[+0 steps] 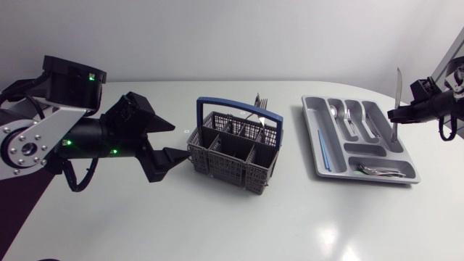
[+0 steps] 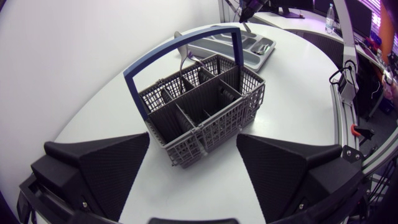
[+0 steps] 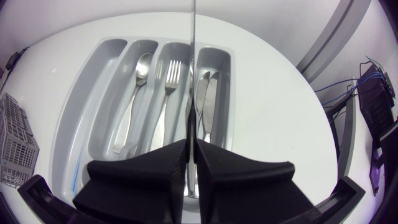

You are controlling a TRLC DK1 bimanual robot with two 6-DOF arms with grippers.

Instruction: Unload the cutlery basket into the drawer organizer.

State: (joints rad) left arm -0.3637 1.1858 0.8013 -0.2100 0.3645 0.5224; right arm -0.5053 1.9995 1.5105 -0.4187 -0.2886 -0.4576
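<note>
Centrally, the cutlery basket [image 1: 235,145] is recorded: grey mesh with a blue hoop handle, set upright on the white table [image 1: 290,225] near its middle. Fork tines [image 1: 260,102] are seen rising from one of its rear compartments.

The drawer organizer [image 1: 319,127], a grey tray, is laid flat well apart from the basket, on the right arm's side. In its lengthwise compartments a spoon [image 3: 140,74], a fork [image 3: 169,81] and two knives [image 3: 208,99] are lodged side by side. A thin blue stick [image 1: 324,148] is kept in the narrow side compartment, and further cutlery [image 1: 380,171] in the crosswise end compartment.

A table knife [image 1: 397,90] is held upright above the organizer, over the compartment where the two knives lie. It is clamped from both sides between the closed fingers of the right gripper [image 1: 404,113].

The left gripper [image 1: 180,139] is placed just beside the basket, apart from it, with its fingers spread wide and nothing held between them.
</note>
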